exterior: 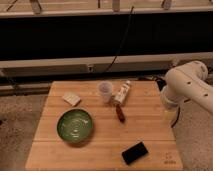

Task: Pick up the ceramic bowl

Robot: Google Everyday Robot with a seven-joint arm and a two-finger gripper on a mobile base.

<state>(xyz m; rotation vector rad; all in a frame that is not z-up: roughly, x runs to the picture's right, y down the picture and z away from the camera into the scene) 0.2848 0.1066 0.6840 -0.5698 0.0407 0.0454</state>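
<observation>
The ceramic bowl [75, 126] is round, shallow and glossy green with a darker rim. It stands upright and empty on the front left part of the wooden table [150, 127]. My white arm [186, 86] hangs beside the table's right edge, well to the right of the bowl. The gripper itself does not show; only the arm's thick white links and a yellowish lower end [170, 113] are visible.
A translucent plastic cup [105, 91] and a small lying bottle [122, 92] are at the back middle. A dark reddish object [120, 113] lies behind and to the right of the bowl. A tan packet [71, 99] lies at the back left, a black flat object [135, 152] at the front right.
</observation>
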